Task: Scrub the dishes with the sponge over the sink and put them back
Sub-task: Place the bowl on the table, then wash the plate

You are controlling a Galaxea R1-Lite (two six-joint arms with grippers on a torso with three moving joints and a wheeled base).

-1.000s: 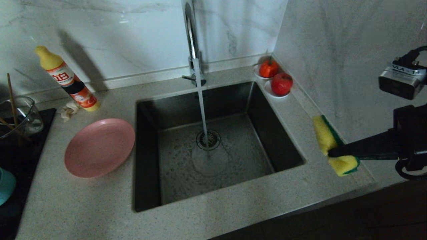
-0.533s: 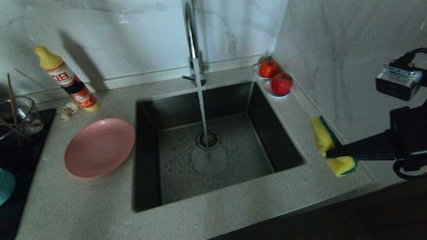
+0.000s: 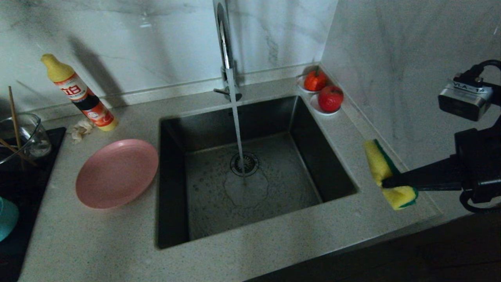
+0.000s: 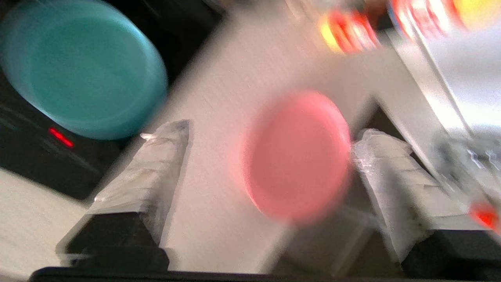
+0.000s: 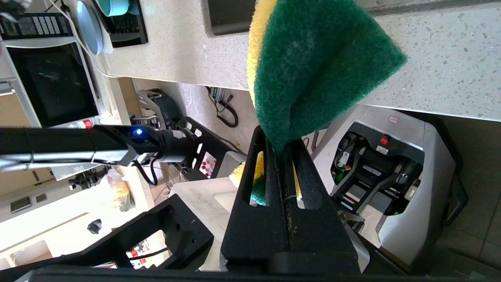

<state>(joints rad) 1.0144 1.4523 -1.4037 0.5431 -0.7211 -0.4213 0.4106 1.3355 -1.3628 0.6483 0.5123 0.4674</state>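
Pink shallow ridged plate [image 3: 116, 173] flat on speckled tabletop [image 3: 98, 243], left of steel sink [image 3: 172, 184] — in left wrist view it lies ahead, between spread fingers [image 4: 156, 156] of left gripper [image 4: 270, 156], the nearer arm. Right gripper [image 3: 385, 182] off right of sink, pinching yellow-green sponge [image 3: 381, 166].

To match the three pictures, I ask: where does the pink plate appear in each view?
Head view: pink plate on the counter, left of the sink.
Left wrist view: pink plate, blurred, seen between the left gripper's fingers.
Right wrist view: not in it.
Shared landmark: the teal bowl.
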